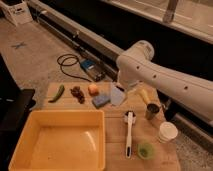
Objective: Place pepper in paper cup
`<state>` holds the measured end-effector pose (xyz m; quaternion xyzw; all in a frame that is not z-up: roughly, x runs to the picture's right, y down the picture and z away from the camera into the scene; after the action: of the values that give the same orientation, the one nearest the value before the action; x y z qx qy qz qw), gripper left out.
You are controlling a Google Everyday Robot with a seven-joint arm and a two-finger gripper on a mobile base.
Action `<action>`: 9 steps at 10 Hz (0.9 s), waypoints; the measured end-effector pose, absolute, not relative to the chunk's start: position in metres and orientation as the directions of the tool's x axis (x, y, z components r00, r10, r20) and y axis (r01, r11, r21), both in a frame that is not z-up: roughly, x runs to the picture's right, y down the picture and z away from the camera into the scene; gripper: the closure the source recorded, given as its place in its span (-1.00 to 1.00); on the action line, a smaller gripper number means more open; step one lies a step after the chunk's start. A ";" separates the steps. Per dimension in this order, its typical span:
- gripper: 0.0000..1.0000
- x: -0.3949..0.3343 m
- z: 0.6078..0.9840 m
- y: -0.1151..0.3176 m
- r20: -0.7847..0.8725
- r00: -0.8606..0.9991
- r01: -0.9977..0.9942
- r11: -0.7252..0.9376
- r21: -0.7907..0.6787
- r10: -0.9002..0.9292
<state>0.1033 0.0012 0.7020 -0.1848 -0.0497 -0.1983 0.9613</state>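
Camera view shows the pepper [57,93] lying on the far left of the wooden table [114,141], just beyond the yellow tray [64,114] and well apart from the paper cup [167,132], which stands upright at the near right. The gripper [121,86] hangs over the far middle of the table, jaws released, holding nothing. Step in hand, by judgement: reach left for the pepper. Recommended: align the 2 fingers across the pepper's narrow width, descend at its thicker middle, and close gently. On the carry, pass clear of the metal cup [152,111], which stands just beside the target, and release only when centred above the white rim.
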 end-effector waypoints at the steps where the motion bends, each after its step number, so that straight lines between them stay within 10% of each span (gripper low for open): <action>1: -0.30 0.103 0.702 0.001 0.170 0.916 0.400 0.853 -0.335 -0.363; 9: -0.30 0.012 0.733 0.004 0.287 0.825 0.552 0.802 -0.227 -0.487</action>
<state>0.0124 0.0043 0.7331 -0.1519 -0.1076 -0.2755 0.9431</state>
